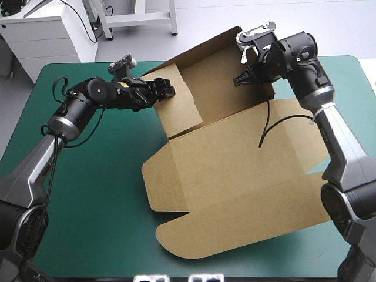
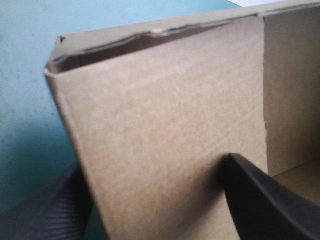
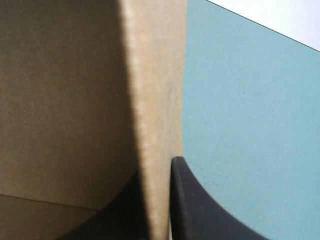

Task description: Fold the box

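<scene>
The brown box (image 1: 235,170) lies across the middle of the table as a cut sheet. Its near panels are flat and its far walls are raised. My left gripper (image 1: 166,91) is at the raised left wall. In the left wrist view it (image 2: 150,165) stands open, one black finger (image 2: 265,200) inside that doubled wall (image 2: 165,90) and the other outside. My right gripper (image 1: 244,77) is at the far right wall. In the right wrist view it (image 3: 156,167) is shut on the box, the board's edge (image 3: 152,100) pinched between its fingers.
The teal-green cover (image 1: 94,205) shows left of the box and along the table's front edge. The box's flat near flap (image 1: 194,235) reaches close to that front edge. Its right panel (image 1: 305,147) lies under my right arm.
</scene>
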